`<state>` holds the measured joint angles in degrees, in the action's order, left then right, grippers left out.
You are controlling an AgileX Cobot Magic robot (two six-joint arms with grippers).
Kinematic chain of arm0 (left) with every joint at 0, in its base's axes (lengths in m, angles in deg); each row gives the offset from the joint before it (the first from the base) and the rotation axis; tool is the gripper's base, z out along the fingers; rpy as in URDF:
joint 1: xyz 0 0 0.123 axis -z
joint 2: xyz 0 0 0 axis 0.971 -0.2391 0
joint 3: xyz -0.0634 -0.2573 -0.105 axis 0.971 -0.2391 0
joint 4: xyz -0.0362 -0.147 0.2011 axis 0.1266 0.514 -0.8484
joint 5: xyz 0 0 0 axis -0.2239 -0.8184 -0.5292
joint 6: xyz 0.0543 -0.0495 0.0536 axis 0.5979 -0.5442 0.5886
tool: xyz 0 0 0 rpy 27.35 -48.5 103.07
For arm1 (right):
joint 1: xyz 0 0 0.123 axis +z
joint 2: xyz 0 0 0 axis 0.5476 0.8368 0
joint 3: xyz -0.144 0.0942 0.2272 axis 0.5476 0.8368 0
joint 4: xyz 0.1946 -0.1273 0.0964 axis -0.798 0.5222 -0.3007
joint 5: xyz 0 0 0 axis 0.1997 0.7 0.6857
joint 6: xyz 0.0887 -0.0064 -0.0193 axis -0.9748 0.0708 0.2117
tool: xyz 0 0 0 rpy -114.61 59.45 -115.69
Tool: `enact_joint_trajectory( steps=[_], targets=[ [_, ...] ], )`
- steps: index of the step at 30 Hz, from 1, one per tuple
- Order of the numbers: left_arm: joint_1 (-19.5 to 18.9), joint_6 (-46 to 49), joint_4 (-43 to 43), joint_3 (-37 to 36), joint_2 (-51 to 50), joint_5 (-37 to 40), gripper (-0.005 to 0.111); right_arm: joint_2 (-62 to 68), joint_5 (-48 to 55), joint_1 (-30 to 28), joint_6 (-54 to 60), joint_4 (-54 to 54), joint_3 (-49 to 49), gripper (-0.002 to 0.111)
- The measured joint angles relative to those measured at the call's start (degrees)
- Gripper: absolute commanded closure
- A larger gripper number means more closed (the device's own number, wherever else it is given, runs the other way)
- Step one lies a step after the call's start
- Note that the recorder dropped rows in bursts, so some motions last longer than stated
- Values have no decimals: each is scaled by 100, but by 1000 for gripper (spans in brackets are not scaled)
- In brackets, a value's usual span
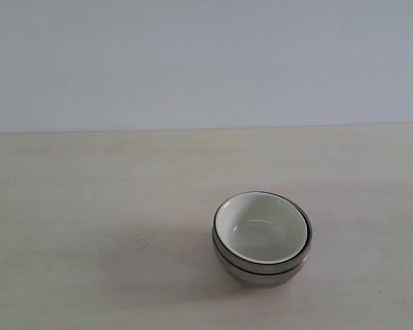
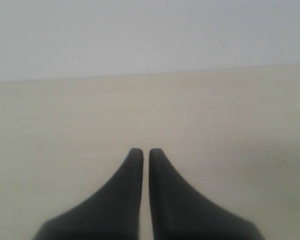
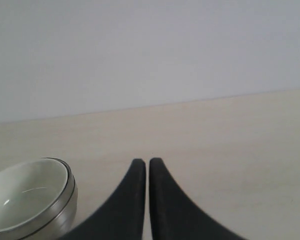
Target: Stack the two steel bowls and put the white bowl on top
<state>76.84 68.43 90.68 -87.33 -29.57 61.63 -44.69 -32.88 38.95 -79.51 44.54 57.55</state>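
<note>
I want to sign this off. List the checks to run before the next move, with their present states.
1. White bowl sits inside the steel bowls: ok.
2. Steel bowls nested, two rims showing: ok.
3. White bowl seated level: cannot tell.
4. Left gripper shut and empty: ok.
5. Right gripper shut, empty, apart from the bowls: ok.
</note>
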Motion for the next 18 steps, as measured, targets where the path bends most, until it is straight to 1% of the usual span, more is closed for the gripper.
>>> enact_joint_trajectory(
  steps=[6, 8, 12, 18],
  targets=[
    [0, 0, 0, 0, 0, 0, 103, 0, 54, 0, 98, 67, 0, 108],
    [0, 0, 0, 0, 0, 0, 103, 0, 230, 0, 178, 89, 0, 108],
    [0, 0, 0, 0, 0, 0, 103, 0, 903, 0, 460, 109, 10, 108],
    [0, 0, 0, 0, 0, 0, 103, 0, 1103, 0, 566, 109, 9, 108]
  ],
)
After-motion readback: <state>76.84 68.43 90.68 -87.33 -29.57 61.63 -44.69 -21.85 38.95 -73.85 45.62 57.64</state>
